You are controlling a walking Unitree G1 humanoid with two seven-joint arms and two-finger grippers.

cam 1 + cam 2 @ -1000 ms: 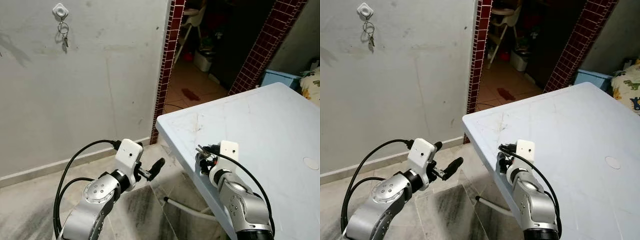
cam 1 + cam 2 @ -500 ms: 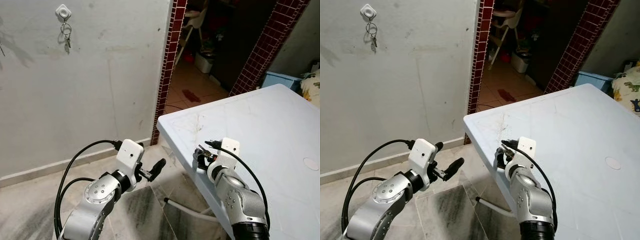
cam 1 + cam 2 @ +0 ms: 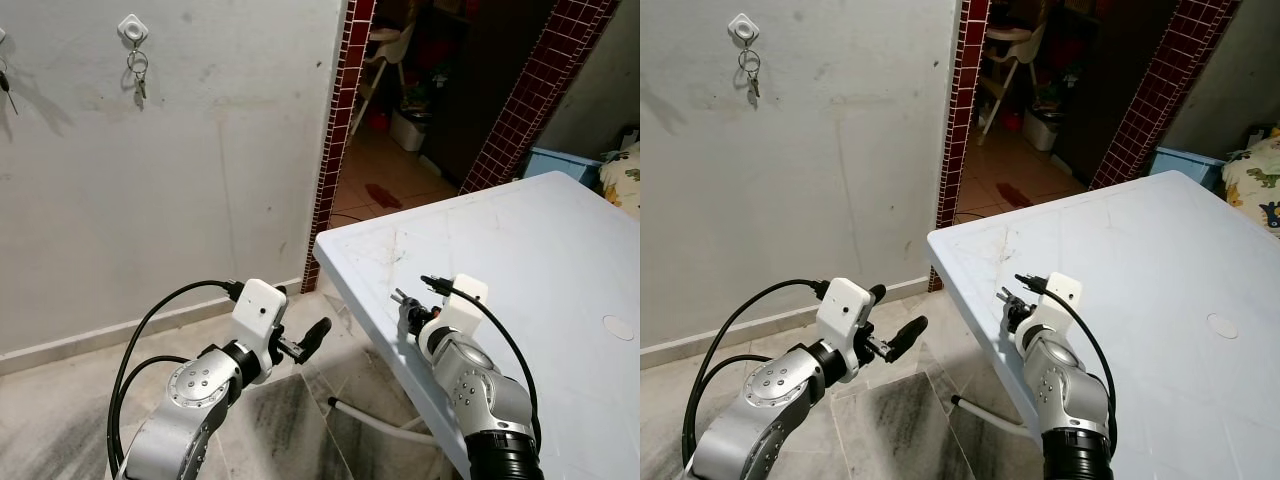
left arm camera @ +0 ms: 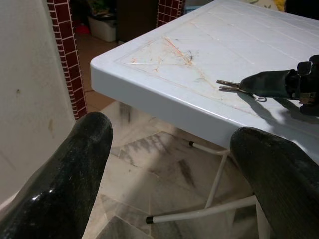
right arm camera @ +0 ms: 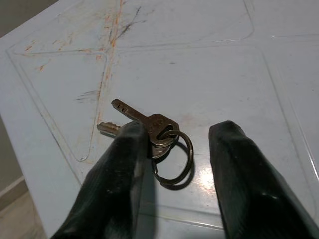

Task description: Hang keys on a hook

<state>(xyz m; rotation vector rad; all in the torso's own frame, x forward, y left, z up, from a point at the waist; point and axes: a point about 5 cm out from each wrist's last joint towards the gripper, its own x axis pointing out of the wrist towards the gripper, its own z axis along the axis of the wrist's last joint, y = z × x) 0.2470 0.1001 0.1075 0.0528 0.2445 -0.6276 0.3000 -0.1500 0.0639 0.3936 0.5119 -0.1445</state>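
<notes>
- Small bunch of metal keys on a round steel ring (image 5: 152,137) lying flat near the corner of the pale blue plastic table (image 3: 540,250).
- Right gripper (image 5: 174,164) spread wide around the ring, one black finger (image 5: 122,174) touching the keys, nothing grasped.
- Left gripper (image 4: 169,164) parted, holding nothing, above the grey marble floor (image 3: 290,420) beside the table.
- White square wall hook (image 3: 132,29) high on the grey wall, already bearing another key set (image 3: 139,75).

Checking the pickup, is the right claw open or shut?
Open: right claw fingers stand apart around the keys lying on the table.
</notes>
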